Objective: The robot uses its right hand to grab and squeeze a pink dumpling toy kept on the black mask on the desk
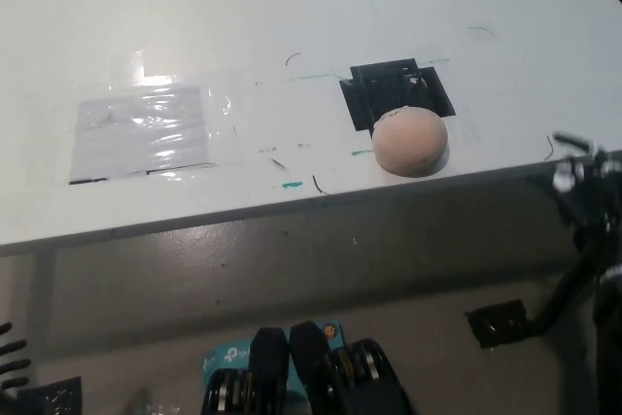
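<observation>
A clear plastic sheet (146, 128) lies on the white bench (292, 26). Right of it, the pink toy (410, 141) sits on the black mask (394, 92), near the bench edge. The right hand (588, 191) hangs right of the toy, below the edge; whether its fingers are clenched or released cannot be told.

The pink dumpling toy (411, 141) hides the black mask's (394, 89) near edge; the right robot hand (591, 203) is cut off at the frame's right edge.
</observation>
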`<control>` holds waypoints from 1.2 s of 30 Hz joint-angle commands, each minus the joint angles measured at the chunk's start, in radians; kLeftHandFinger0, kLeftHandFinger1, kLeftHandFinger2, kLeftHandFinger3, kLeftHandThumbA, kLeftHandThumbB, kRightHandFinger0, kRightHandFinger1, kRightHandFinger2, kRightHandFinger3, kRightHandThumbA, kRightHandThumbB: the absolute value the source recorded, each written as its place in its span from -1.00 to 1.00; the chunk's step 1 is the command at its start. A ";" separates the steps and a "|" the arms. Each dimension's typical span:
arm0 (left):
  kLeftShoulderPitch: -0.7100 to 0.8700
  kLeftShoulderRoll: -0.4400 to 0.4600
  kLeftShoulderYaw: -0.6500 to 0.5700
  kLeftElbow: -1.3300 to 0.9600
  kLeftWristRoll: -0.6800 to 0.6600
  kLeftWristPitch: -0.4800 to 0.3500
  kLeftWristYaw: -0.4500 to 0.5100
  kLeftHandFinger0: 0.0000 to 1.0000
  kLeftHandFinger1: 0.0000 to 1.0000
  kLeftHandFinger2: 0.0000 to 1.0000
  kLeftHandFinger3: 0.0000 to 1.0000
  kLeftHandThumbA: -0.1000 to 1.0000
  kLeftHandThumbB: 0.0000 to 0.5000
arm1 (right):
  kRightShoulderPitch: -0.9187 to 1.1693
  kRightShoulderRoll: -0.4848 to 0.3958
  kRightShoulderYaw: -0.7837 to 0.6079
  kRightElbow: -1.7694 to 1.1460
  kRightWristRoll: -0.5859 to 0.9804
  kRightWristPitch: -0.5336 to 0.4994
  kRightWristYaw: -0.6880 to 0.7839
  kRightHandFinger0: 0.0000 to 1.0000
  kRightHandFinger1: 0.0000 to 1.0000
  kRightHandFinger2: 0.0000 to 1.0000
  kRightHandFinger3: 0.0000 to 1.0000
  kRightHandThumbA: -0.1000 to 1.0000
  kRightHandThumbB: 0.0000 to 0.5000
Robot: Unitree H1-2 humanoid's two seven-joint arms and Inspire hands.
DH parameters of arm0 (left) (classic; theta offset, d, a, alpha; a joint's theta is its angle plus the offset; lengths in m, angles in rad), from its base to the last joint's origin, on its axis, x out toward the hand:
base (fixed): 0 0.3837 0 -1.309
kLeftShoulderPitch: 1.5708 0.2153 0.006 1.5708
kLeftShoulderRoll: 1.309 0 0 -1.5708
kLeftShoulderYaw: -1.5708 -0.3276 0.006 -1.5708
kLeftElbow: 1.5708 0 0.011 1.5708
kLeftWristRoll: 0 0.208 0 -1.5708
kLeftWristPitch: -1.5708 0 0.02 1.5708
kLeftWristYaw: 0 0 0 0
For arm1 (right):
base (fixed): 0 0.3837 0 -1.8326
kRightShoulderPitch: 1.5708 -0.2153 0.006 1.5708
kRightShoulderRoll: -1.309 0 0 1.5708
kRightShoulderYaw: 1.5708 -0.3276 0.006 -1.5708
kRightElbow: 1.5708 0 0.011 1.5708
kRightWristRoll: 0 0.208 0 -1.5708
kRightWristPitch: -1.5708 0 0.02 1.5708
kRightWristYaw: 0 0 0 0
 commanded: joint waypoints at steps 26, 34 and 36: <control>-0.012 0.024 0.009 -0.030 -0.021 0.040 -0.012 0.46 0.40 0.54 0.73 1.00 -0.55 | -0.336 -0.154 0.460 0.180 -0.232 0.094 0.168 1.00 1.00 1.00 1.00 0.26 1.00; -0.019 0.030 0.008 -0.026 -0.012 0.040 -0.010 0.38 0.38 0.54 0.68 1.00 -0.61 | -0.341 -0.076 0.459 0.273 -0.270 0.028 0.101 1.00 1.00 1.00 1.00 0.15 0.93; -0.020 0.032 0.008 -0.027 -0.011 0.039 -0.011 0.40 0.39 0.54 0.69 1.00 -0.58 | -0.346 -0.064 0.456 0.299 -0.275 0.014 0.096 1.00 1.00 1.00 1.00 0.15 0.93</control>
